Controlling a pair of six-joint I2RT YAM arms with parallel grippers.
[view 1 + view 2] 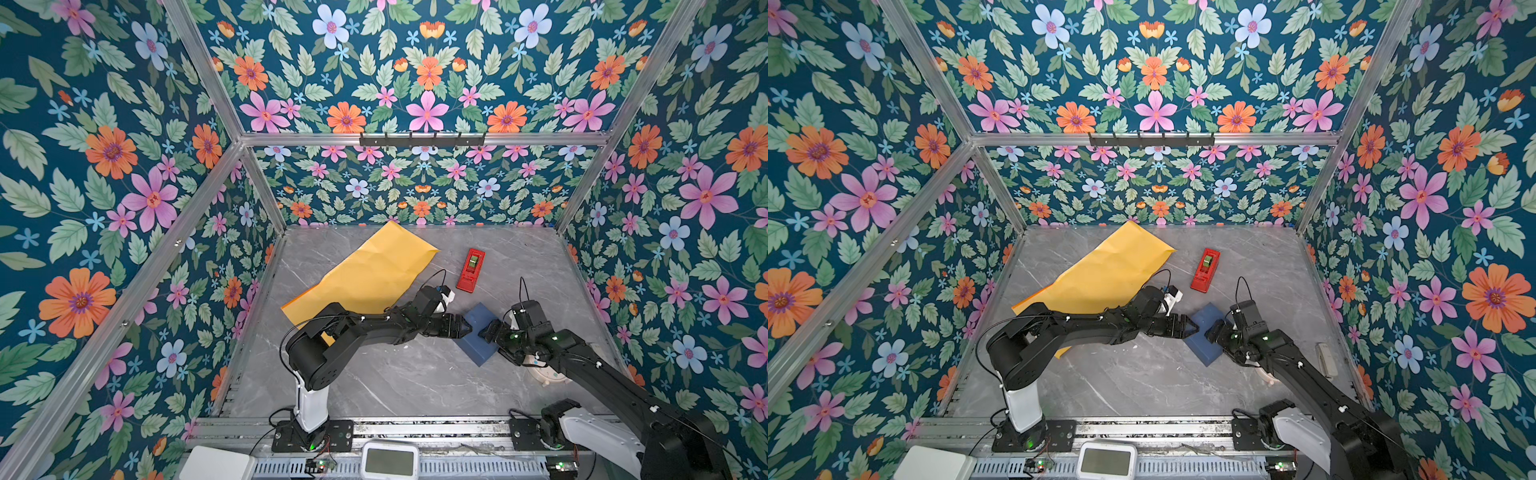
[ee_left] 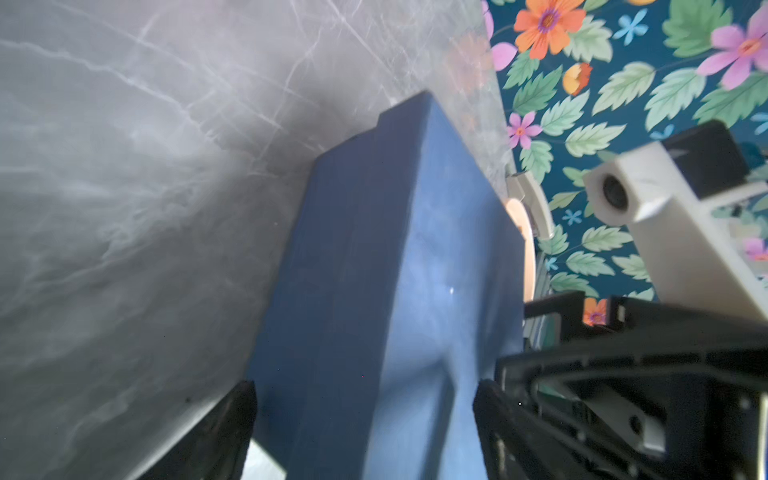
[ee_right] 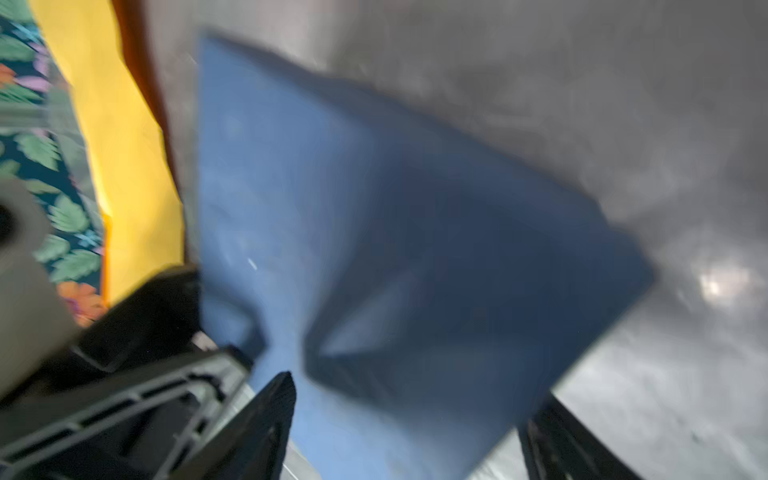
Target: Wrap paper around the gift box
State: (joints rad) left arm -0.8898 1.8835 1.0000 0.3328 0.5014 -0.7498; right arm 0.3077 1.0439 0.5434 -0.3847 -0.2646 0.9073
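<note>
Left gripper (image 1: 1195,328), right gripper (image 1: 1212,331) flank gift box (image 1: 1203,350).

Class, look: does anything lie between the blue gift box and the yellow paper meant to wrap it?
Nothing rests on the table between the gift box and the paper. Only the left hand reaches in across that gap; the red gadget lies farther back, off the line.

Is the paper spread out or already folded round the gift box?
Spread out. The paper lies open, yellow face up, on the table, creased but unfolded; the gift box is bare, beside it.
</note>
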